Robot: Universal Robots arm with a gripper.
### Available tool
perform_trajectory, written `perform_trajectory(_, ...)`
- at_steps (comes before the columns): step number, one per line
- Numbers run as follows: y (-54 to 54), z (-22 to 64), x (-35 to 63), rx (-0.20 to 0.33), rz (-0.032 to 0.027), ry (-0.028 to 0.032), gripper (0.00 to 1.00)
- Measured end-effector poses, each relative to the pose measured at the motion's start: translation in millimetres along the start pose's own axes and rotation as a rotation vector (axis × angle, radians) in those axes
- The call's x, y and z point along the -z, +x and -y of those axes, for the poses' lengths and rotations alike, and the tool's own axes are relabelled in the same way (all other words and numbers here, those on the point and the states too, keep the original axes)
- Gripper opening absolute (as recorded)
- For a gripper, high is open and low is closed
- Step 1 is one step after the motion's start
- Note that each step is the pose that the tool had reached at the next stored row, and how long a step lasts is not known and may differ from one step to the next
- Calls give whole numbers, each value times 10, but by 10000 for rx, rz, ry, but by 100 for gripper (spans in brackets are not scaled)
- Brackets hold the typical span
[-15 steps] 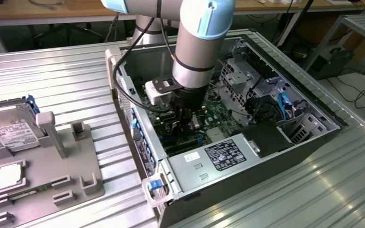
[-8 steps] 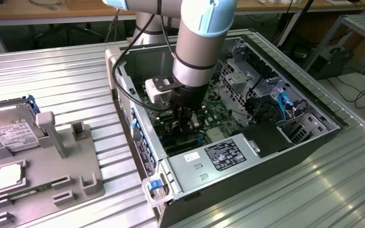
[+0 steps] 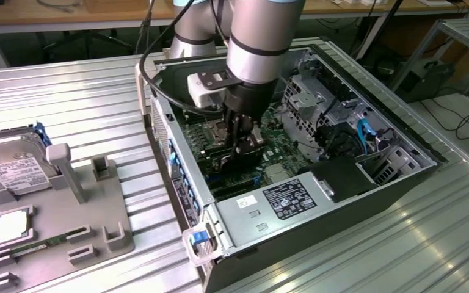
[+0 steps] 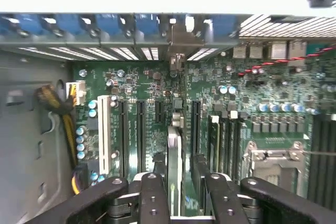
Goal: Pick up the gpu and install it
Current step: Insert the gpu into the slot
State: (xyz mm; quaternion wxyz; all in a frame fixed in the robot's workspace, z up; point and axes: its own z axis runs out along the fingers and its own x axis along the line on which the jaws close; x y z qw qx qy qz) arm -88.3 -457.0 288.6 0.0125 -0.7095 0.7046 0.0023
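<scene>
1. Black 2-finger gripper (image 3: 247, 146) reaches down inside the open dark computer case (image 3: 397, 177), over the green motherboard (image 4: 252, 98).
2. Thin dark gpu card (image 4: 174, 156) stands edge-on between the fingers (image 4: 152, 198), at a motherboard slot.
3. The fingers stand parted.
4. Boxy silver hard drive (image 3: 10, 168) rests on a grey fixture tray (image 3: 96, 213) beside the case.

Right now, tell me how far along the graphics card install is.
Done: the card is off the bench and inside the open computer case, edge-on above the motherboard slots. In hand: the gripper is down in the case with the card between its fingers, lined up with a slot. Left: whether the card is fully seated cannot be told, and the gripper is not yet clear of it.
</scene>
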Motion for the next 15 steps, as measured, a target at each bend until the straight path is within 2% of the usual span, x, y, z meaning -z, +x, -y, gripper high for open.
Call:
perform_trajectory(2,-3,2,140,0,-2,24,35)
perform_trajectory(3,-3,2,141,0,0,27,35)
perform_trajectory(5,-3,2,141,0,0,28,20)
perform_trajectory(7,-3,2,141,0,0,28,11)
perform_trajectory(15,-3,2,141,0,1,28,11)
